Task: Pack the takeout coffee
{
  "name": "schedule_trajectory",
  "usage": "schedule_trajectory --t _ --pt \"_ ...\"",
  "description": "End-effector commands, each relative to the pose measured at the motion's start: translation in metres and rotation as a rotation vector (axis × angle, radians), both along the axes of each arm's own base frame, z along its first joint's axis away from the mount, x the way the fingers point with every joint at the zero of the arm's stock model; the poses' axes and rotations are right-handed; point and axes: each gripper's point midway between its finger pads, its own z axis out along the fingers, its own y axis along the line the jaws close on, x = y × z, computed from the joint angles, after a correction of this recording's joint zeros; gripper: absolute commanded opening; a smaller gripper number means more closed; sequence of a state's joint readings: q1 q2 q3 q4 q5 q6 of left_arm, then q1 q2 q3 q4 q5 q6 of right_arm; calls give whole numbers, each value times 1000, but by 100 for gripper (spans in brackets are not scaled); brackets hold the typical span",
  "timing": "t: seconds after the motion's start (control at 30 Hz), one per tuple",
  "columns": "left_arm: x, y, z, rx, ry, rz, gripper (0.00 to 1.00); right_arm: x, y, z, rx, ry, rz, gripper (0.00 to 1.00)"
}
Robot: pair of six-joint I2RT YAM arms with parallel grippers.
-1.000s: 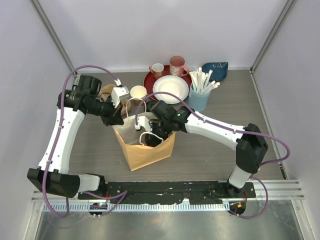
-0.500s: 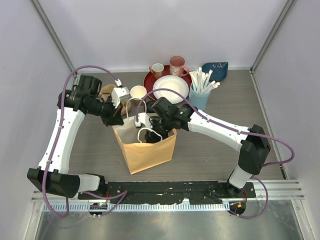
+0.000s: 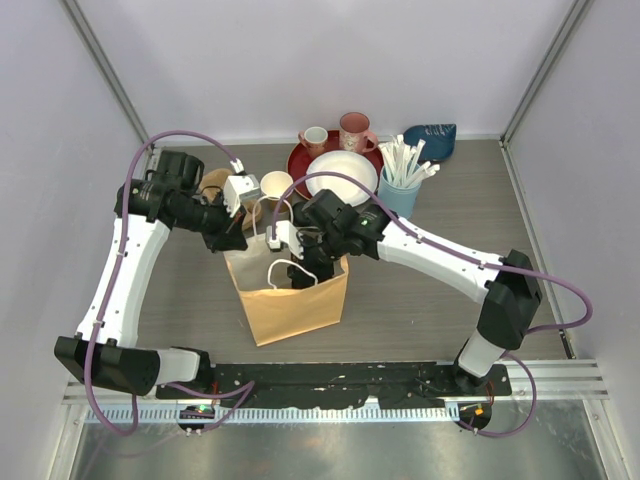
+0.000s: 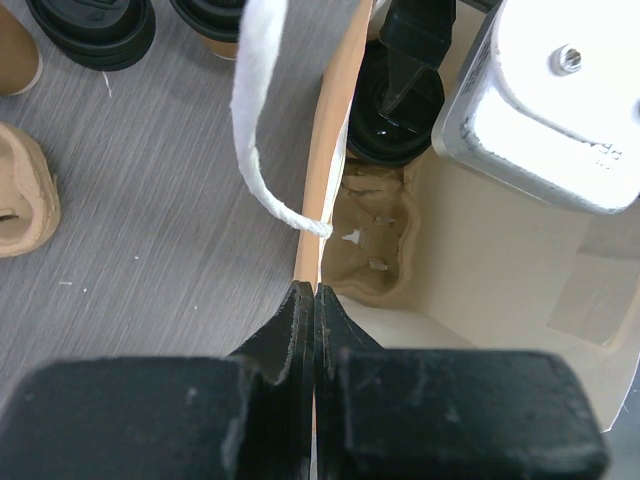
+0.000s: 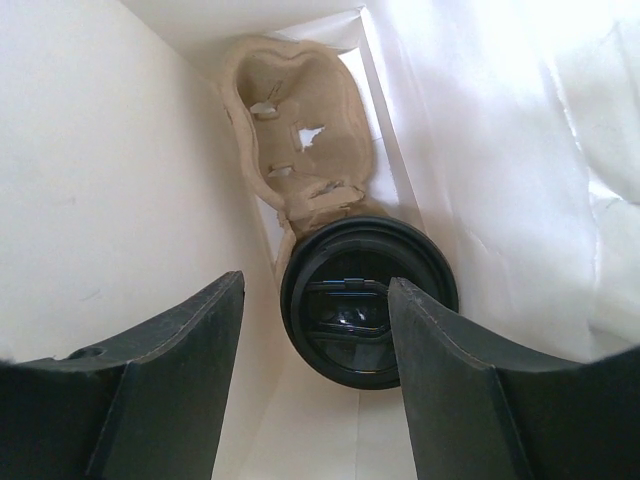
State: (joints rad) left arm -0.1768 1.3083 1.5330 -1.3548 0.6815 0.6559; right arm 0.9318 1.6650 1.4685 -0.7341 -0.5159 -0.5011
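A brown paper bag [image 3: 300,305] stands open in the middle of the table. My left gripper [image 3: 233,240] is shut on the bag's left rim [image 4: 322,215], holding it open. My right gripper [image 3: 293,275] reaches down into the bag, open and empty. Its fingers [image 5: 180,340] straddle a black-lidded coffee cup [image 5: 368,300] that sits in a pulp carrier [image 5: 300,150] on the bag's floor. Two more lidded cups [image 4: 92,25] stand on the table outside the bag. An unlidded tan cup [image 3: 276,185] stands behind the bag.
A second pulp carrier [image 4: 25,200] lies left of the bag. At the back are a red plate [image 3: 300,160] with a white bowl [image 3: 341,177], two mugs [image 3: 354,130], a light-blue cup of straws [image 3: 398,195] and a dark blue object [image 3: 432,135].
My right wrist has moved a little back and left over the bag's mouth. The bag has shifted slightly to the left. My left arm has held still.
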Motion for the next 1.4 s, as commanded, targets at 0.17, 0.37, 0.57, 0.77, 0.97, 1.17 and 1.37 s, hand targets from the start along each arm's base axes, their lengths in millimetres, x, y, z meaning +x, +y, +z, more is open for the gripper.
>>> schedule_trajectory --t 0.17,0.37,0.57,0.77,0.97,1.17,1.37 --pt "-32 4 2 18 104 -17 0 0 6 60 144 -75 13 66" --pt "-31 4 1 18 106 -17 0 0 6 68 162 -84 11 66" --pt "-31 3 1 19 110 -19 0 -3 9 83 207 -92 25 66" --pt "-31 3 -3 18 119 -20 0 -6 10 99 250 -106 37 66" --pt "-31 2 -4 13 122 -16 0 -2 13 124 309 -129 -4 66" --pt "-31 2 -4 13 122 -18 0 -8 15 166 428 -155 -2 66" --pt "-32 2 -5 13 120 -18 0 -21 12 196 518 -150 20 66"
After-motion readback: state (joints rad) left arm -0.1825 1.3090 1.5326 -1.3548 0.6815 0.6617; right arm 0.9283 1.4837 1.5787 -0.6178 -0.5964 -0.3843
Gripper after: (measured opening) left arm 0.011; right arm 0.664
